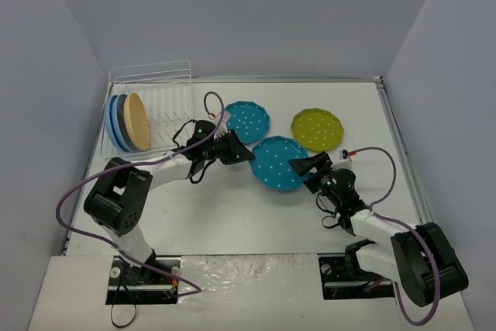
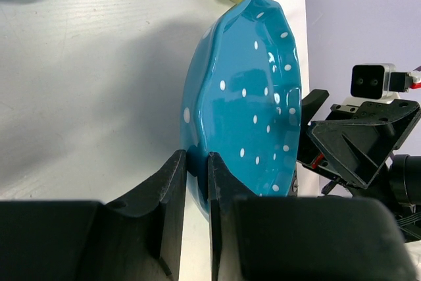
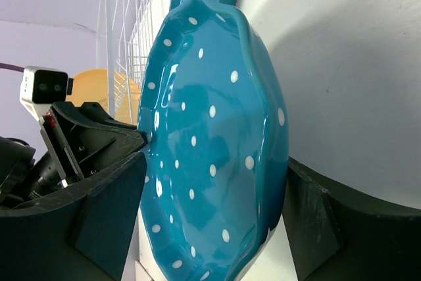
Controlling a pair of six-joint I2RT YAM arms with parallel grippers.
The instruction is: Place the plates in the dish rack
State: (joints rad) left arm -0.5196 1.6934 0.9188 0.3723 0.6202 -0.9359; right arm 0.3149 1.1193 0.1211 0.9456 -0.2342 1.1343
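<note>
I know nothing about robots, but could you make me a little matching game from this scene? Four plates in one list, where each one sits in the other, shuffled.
Plates:
1. lime green plate
2. orange-yellow plate
3. nearer teal plate
4. farther teal plate

Places:
A. standing upright in the dish rack
B. tilted up, its rim between the fingers of the left gripper
C. flat on the table, farthest to the right
D. flat on the table, just right of the dish rack

Pairs: 1-C, 2-A, 3-B, 4-D
</note>
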